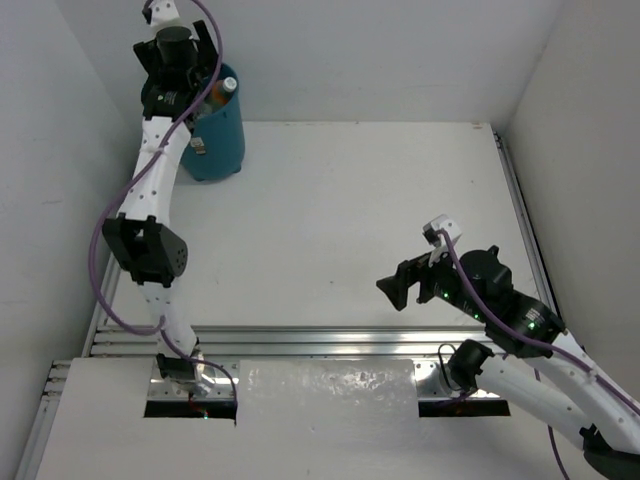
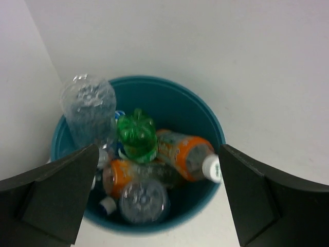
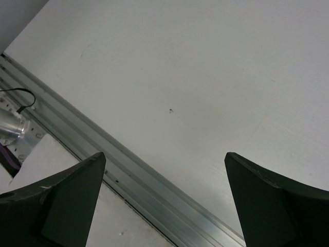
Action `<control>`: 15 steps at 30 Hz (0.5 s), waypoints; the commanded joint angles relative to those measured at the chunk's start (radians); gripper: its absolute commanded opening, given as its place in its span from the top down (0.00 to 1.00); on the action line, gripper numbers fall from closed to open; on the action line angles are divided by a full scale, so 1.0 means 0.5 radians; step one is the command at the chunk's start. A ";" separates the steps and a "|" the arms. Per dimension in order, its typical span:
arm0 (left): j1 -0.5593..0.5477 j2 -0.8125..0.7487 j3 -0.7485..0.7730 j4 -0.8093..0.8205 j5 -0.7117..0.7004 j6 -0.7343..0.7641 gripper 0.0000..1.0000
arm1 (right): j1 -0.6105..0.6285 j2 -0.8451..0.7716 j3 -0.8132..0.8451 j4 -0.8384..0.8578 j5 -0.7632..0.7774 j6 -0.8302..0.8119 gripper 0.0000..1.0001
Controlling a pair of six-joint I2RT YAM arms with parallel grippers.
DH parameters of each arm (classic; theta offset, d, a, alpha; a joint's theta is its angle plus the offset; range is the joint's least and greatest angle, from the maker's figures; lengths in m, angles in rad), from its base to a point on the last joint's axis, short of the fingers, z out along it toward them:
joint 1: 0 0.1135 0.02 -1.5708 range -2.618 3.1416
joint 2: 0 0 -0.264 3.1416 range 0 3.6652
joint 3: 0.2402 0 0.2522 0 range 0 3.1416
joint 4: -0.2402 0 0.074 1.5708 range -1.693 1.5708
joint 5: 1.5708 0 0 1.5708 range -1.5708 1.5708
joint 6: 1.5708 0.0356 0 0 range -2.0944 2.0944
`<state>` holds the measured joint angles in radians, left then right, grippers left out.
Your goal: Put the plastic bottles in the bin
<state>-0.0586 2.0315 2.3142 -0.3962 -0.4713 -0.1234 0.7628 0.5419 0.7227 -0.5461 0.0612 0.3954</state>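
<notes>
Teal bin (image 2: 177, 105) sits right below the left gripper (image 2: 158, 149), whose jaws stand wide and empty, with the plastic bottles (image 2: 136, 135) heaped inside it, and the right gripper (image 3: 164, 159) hangs equally spread and empty above the table (image 3: 205, 77), so the job looks done, every bottle in view being binned.

Top view: high at the near edge, looking down on the whole worktop (image 1: 360, 210); bin (image 1: 215, 140) at far left.
Left wrist: close above the bin, looking into it past the left tool (image 2: 158, 149).
Right wrist: low over the worktop, well away from the bin, facing a metal rail (image 3: 128, 190).
Shared: bin, in top and left wrist views.
</notes>
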 commanded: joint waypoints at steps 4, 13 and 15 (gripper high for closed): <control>-0.021 -0.984 -0.721 -0.174 0.142 -0.391 0.00 | 0.005 -0.025 0.217 -0.067 0.340 -0.061 0.01; -0.095 -2.139 -2.041 -0.281 0.271 -0.484 0.00 | 0.005 -0.022 0.365 -0.500 1.141 -0.039 0.01; -0.095 -2.325 -2.210 -0.300 0.225 -0.422 0.00 | 0.005 -0.047 0.349 -0.552 1.172 -0.036 0.01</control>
<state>-0.0990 0.9344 1.3056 -0.5171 -0.3576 -0.3588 0.7628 0.5316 0.8852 -0.7509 0.5098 0.3687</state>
